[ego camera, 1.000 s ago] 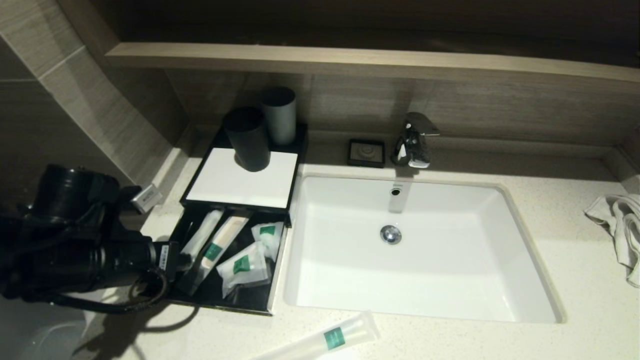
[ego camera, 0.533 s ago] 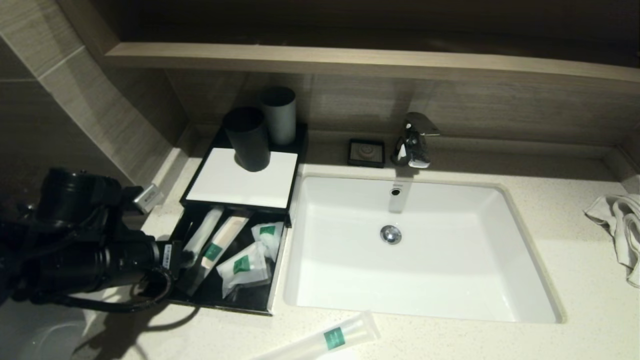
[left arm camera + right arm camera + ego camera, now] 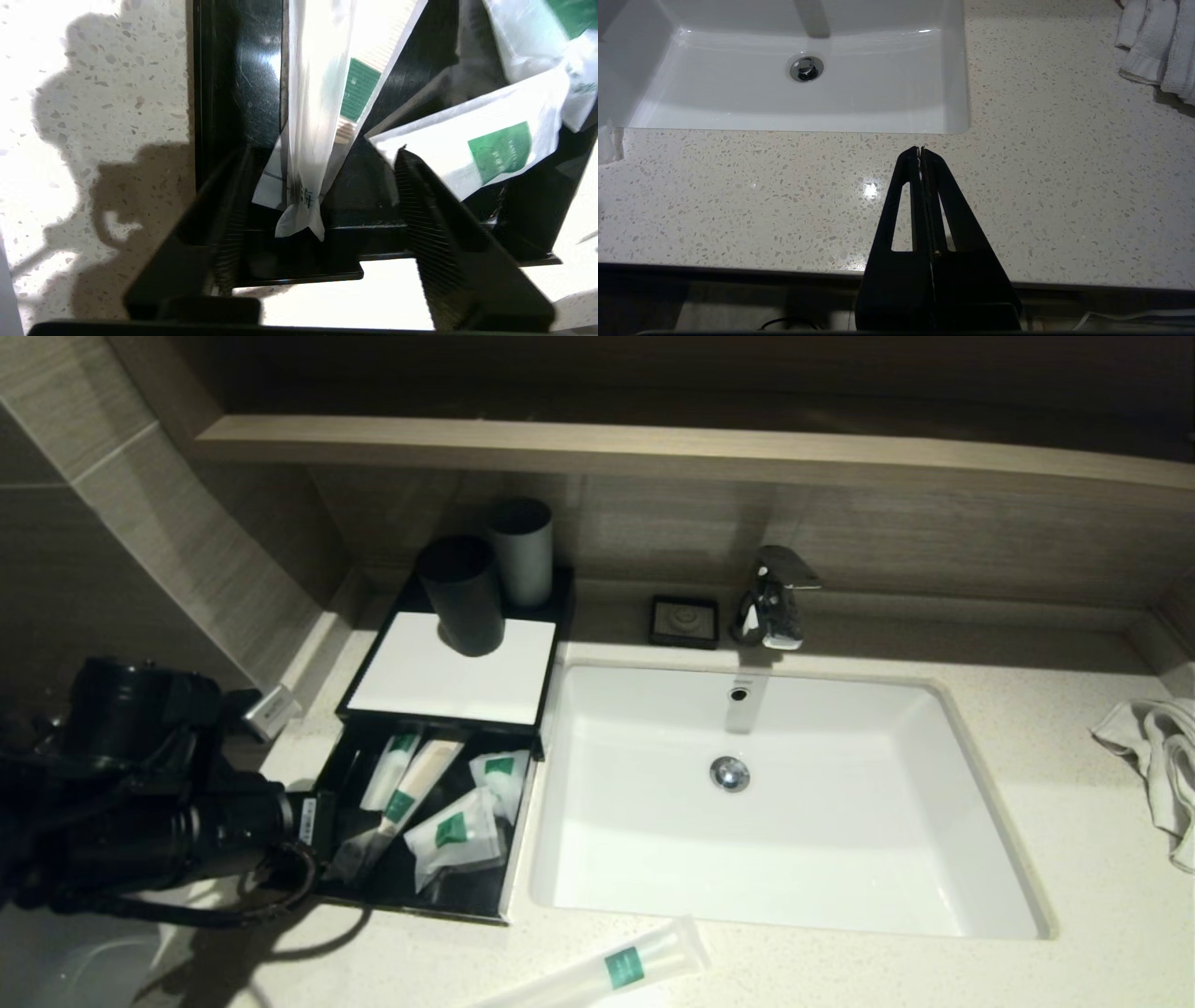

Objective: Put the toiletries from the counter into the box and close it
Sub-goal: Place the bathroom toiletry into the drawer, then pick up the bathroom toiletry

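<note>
The left gripper (image 3: 322, 186) is seen with jaws spread at the near edge of the black drawer (image 3: 467, 896), a clear slim tube packet (image 3: 308, 116) lying loose between them, gripped by neither. Further green-labelled pouches (image 3: 455, 831) lie in the drawer of the box (image 3: 453, 667). One long tube (image 3: 616, 971) is left on the speckled counter (image 3: 1074, 859), in front of the basin (image 3: 775, 821). The right gripper (image 3: 920, 151) is held pressed together above the counter's front edge.

Head view high over counter (image 3: 1027, 728), wrist views close, basin (image 3: 794, 859) shared
</note>
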Tool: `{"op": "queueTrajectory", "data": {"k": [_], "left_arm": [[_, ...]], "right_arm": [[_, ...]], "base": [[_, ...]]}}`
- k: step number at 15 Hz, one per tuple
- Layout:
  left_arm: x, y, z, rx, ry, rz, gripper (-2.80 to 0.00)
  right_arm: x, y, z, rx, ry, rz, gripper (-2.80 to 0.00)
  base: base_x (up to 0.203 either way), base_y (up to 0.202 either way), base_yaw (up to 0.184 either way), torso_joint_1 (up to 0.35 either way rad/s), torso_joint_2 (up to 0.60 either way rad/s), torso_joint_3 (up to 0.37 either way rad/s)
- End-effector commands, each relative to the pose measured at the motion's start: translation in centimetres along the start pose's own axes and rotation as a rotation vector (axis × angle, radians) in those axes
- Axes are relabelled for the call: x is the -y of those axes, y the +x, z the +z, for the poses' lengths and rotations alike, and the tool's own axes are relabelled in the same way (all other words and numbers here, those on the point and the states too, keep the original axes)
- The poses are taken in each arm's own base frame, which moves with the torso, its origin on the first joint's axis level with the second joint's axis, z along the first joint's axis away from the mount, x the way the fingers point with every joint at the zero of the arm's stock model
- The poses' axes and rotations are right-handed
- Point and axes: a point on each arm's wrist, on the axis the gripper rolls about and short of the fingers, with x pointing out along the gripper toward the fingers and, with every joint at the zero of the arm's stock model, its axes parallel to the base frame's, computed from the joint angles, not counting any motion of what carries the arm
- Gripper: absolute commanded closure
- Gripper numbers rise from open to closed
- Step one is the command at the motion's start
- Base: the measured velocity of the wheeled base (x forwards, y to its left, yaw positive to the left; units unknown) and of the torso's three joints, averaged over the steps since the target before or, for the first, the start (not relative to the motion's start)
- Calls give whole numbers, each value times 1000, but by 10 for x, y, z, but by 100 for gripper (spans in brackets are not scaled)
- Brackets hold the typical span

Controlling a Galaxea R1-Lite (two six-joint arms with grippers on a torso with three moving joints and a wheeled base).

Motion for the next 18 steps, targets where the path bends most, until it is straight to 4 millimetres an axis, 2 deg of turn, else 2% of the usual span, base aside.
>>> {"op": "queueTrajectory", "data": {"k": [1,8,9,14,18], "left_arm": [[2,-8,8,53,-13,-9,-280],[13,-38,22,209,5,-54,-280],[16,-41,22,217,16,-63,0],[42,-51,15,225,124,-176,0],[58,-51,0,184,220,-252,0]], "right_arm": [[0,0,0,-1,0,0,0],[0,0,0,-2,0,0,0],[0,0,0,-2,0,0,0],[0,0,0,-2,0,0,0],[0,0,0,0,0,0,0]], "base": [[0,0,0,0,0,0],[0,0,0,0,0,0],[0,0,0,0,0,0],[0,0,0,0,0,0],[0,0,0,0,0,0]]}}
